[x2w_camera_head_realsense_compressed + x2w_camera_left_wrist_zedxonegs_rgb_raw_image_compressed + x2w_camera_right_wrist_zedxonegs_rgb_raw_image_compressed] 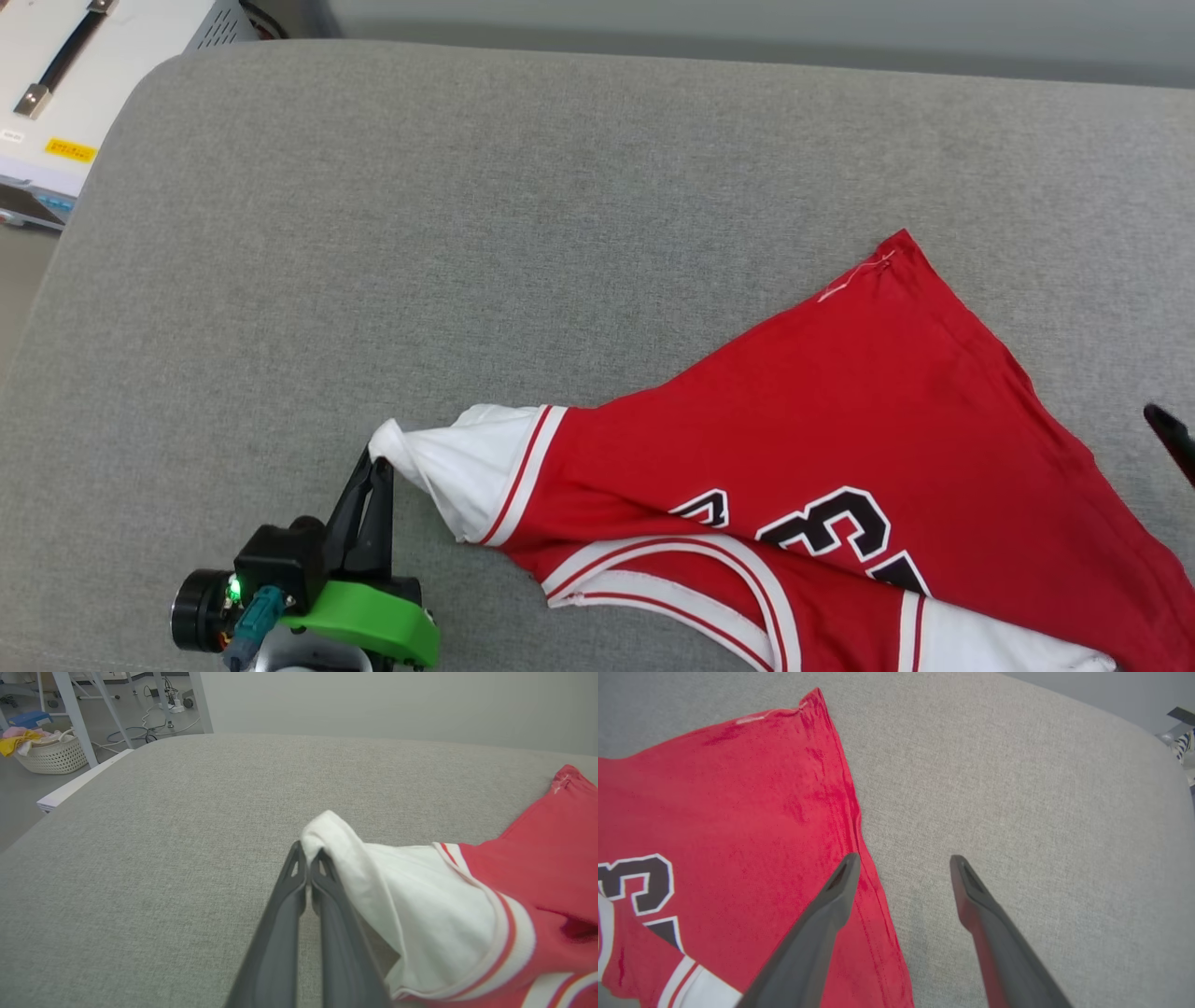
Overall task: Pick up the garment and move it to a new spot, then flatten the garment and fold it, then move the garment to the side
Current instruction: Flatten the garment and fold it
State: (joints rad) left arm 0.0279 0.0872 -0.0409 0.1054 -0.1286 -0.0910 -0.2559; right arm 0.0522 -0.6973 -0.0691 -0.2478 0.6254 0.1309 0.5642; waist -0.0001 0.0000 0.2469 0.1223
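Currently, the left tool (381,464) is gripping the tip of the white sleeve (471,467) of the garment (840,401). Its two dark fingers are pressing together on the cloth, with no gap between them in the left wrist view. The garment is lying rumpled on the grey fabric-covered worktop (467,233), spreading away to the right of this tool, its red body partly doubled over and its black numerals facing up. The right tool (903,861) is standing wide open and holding nothing. Its jaws are straddling the garment's red edge (850,812), one finger over cloth and the other over bare worktop beyond it; contact with the cloth cannot be confirmed. By the lie of the cloth, the flattening step is in hand, with folding and moving aside not yet done. The next move is likely calling for the right tool to close on the edge between its jaws. Both tools would then be drawing apart to tension the cloth, taking care that the sleeve does not slip free.
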